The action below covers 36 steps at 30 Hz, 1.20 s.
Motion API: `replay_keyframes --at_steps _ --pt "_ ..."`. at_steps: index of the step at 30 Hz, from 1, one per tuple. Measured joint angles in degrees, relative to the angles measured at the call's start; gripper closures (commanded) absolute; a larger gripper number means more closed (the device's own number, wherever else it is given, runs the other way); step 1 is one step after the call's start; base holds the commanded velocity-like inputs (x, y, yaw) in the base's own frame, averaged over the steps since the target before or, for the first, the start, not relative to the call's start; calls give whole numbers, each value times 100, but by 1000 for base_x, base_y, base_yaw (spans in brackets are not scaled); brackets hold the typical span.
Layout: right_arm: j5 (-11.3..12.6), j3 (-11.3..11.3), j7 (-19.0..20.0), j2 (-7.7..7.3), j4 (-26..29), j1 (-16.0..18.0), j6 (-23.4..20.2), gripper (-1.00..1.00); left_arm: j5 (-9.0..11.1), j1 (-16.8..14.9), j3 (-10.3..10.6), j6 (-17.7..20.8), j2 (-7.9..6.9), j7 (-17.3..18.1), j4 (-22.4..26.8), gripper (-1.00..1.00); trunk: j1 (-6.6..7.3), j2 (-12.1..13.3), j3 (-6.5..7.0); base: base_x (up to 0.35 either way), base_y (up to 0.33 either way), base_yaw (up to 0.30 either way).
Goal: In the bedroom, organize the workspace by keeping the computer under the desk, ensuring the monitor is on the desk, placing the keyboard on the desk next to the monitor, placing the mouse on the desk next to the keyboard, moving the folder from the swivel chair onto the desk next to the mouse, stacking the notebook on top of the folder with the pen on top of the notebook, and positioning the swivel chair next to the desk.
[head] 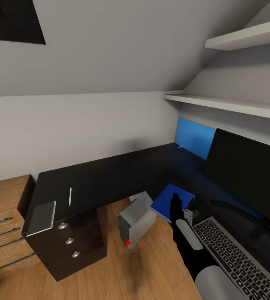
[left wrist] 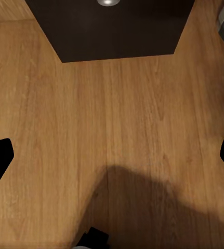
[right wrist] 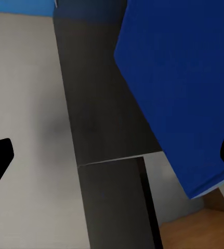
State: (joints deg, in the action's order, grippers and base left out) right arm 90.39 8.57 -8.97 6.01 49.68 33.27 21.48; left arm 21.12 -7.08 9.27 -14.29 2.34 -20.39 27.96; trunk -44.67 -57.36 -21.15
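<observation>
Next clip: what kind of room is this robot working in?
Probably a home office corner under a sloped ceiling: a long black L-shaped desk carries a black flat monitor and grey keyboard, with white wall shelves above and wood flooring below.

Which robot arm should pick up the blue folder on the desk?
Probably the right. Its gripper hangs open just over the blue folder on the desk, while the left gripper points at bare floor.

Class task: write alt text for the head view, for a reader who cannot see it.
A dark L-shaped desk holds a monitor, keyboard, blue folder and pen; the right tool hovers at the folder. A grey computer sits on the wood floor.
</observation>
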Motion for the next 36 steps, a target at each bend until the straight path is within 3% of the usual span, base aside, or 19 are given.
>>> replay_keyframes --at_steps 11,21,25,27,36 --pt "16 75 96 20 393 0 11 -100 7 0 8 8 3 2 0 -100 0 0 0 0 0 8" --pt "30 183 78 41 428 1 36 -100 9 1 9 9 2 -6 -7 -100 0 0 48 0 0 147" --pt "25 423 68 44 420 1 41 -100 9 1 9 9 1 -4 -11 -100 0 0 75 0 0 180" --pt "19 736 61 47 406 0 55 -100 9 1 9 9 2 1 -14 -100 0 0 88 0 0 192" --pt "15 986 60 133 363 0 73 -100 9 1 18 9 8 6 -19 -100 0 0 149 0 0 198"
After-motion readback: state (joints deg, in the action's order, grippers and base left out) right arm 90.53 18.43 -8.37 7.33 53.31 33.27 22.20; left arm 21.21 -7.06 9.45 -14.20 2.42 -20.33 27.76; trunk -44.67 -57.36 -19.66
